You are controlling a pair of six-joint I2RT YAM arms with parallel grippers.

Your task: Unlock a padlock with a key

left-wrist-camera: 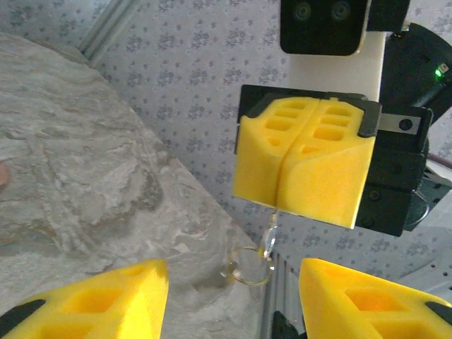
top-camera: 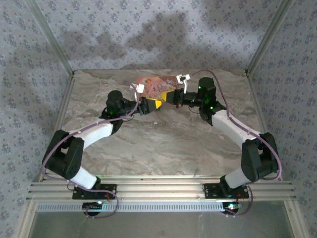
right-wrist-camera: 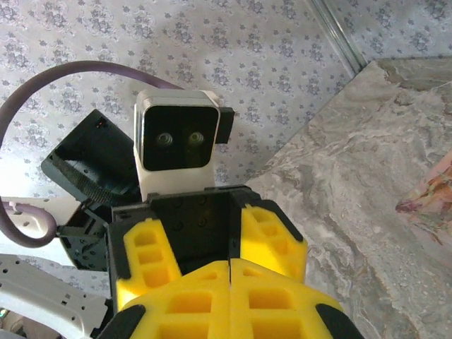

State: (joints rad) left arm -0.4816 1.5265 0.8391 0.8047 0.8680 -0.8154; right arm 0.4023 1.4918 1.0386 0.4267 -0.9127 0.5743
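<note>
- Top view: the left gripper (top-camera: 152, 104) and right gripper (top-camera: 172, 98) meet nose to nose above the far middle of the table (top-camera: 163, 144), just in front of the pink box (top-camera: 154, 84).
- Left wrist view: the left gripper (left-wrist-camera: 233, 286) has its yellow pads spread, with nothing between them. Facing it, the right gripper (left-wrist-camera: 296, 169) has its pads pressed together — pinching a small key (left-wrist-camera: 271, 236) that hangs from the seam, its wire ring (left-wrist-camera: 247, 267) dangling below.
- Right wrist view: the right gripper (right-wrist-camera: 229, 304) shows its pads tight together; the left gripper (right-wrist-camera: 208, 244) opposite stands spread. The pink box (right-wrist-camera: 432, 198) lies at the right edge.
</note>
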